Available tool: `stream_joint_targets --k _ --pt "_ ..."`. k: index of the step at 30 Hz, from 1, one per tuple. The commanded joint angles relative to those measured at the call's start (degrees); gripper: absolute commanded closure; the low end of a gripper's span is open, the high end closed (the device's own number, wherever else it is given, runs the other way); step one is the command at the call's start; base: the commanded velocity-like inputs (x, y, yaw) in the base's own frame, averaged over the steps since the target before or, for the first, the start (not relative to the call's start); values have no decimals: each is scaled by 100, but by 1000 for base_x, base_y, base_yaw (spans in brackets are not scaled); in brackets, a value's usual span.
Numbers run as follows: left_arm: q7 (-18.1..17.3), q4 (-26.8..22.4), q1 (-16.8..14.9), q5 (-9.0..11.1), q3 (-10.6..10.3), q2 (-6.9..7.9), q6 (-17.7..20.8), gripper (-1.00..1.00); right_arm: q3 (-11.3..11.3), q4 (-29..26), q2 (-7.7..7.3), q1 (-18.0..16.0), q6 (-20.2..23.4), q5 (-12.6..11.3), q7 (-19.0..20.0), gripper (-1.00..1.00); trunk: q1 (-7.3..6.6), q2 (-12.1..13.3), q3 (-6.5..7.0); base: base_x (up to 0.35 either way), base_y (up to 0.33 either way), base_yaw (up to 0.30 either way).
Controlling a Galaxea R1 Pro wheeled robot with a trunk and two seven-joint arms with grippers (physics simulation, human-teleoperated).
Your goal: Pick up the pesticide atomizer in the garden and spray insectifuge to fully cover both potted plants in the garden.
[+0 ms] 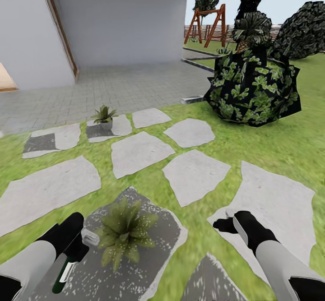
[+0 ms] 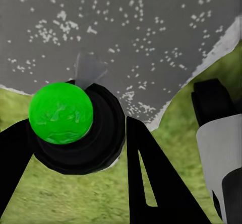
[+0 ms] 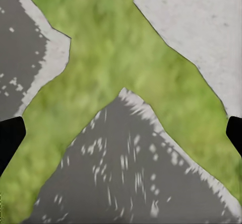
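The left tool (image 1: pixel 74 247) pinches the slim dark-green pesticide atomizer with white trigger head (image 1: pixel 67 265), nozzle just beside the near speckled rosette in its pot (image 1: pixel 123 231). The right tool (image 1: pixel 230 222) hangs spread, holding nothing. The far grey-potted rosette (image 1: pixel 104 116) sits well apart; spraying from here would likely miss it, leaving coverage incomplete.

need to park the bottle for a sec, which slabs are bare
Bare: the big pale slab by the right pincer, and the middle slabs beyond. Crowded: the dark slab under the near potted plant.
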Motion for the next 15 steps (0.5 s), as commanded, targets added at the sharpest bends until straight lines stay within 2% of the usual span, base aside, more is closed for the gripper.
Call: stream_joint_targets --k 1,7,12,15 --pt "-59 -11 2 -58 -22 5 7 100 -25 -9 3 -2 30 -4 17 -100 -1 -2 -5 0 200 -33" --pt "-59 -11 2 -58 -21 5 7 100 -25 -9 4 -2 30 -4 17 -100 -1 -2 -5 0 280 -67" --pt "-59 -11 2 -58 -27 5 7 100 -25 -9 3 -2 30 -3 17 -100 -1 -2 -5 0 299 -246" --pt "-59 -11 1 -58 -30 5 7 100 -25 -9 3 -2 30 -4 17 -100 -1 -2 -5 0 147 -266"
